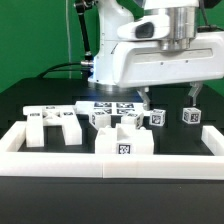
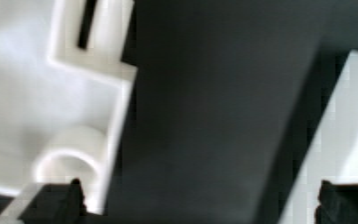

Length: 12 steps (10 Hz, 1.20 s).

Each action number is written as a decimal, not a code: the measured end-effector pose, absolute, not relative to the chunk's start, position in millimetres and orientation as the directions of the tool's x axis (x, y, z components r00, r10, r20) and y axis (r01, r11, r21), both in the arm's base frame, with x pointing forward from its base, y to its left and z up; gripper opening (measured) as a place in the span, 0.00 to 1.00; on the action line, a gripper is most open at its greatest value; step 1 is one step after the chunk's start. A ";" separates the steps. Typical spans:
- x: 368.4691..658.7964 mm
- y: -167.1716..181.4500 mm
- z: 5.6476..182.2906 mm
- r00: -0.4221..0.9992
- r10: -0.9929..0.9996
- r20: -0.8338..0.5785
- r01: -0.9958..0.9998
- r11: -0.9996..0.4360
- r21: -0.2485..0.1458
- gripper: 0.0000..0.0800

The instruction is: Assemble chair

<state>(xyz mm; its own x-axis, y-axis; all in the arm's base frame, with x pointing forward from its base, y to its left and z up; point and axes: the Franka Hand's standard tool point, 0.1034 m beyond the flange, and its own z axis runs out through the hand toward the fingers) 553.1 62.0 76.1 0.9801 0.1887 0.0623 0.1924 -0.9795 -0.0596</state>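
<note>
The white chair parts lie loose on the black table. A slotted piece is at the exterior view's left and a blocky piece with a tag is in the front middle. Small tagged posts stand in a row behind. My gripper hangs open and empty just above the row at the exterior view's right. In the wrist view the gripper shows bare black table between its fingertips, with a slotted white part on one side and another white part on the other.
A low white border rail runs along the front and both sides of the work area. The marker board lies flat behind the posts. The arm's white body fills the upper middle, with black cables behind it.
</note>
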 end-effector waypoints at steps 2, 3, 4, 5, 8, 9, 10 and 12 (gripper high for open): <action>555.8 48.3 70.3 0.997 0.057 0.048 0.060 -0.996 -0.064 0.81; 556.4 41.5 67.8 0.999 -0.020 0.042 -0.017 -0.997 -0.072 0.81; 556.1 44.1 67.8 0.993 -0.114 0.034 -0.111 -0.991 -0.079 0.81; 555.7 47.5 67.5 0.978 -0.209 0.025 -0.206 -0.975 -0.087 0.81; 564.1 23.7 62.3 0.984 -0.180 -0.006 -0.180 -0.981 -0.077 0.81; 571.8 14.7 60.1 0.988 -0.157 0.012 -0.155 -0.985 -0.074 0.81; 573.9 10.8 57.1 0.993 -0.111 0.028 -0.108 -0.992 -0.072 0.81; 571.9 5.3 45.0 0.995 -0.095 0.027 -0.093 -0.993 -0.067 0.81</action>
<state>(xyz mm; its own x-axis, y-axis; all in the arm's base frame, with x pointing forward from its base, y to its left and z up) 571.9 5.3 45.0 0.9951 -0.0948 0.0267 -0.0928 -0.9934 -0.0672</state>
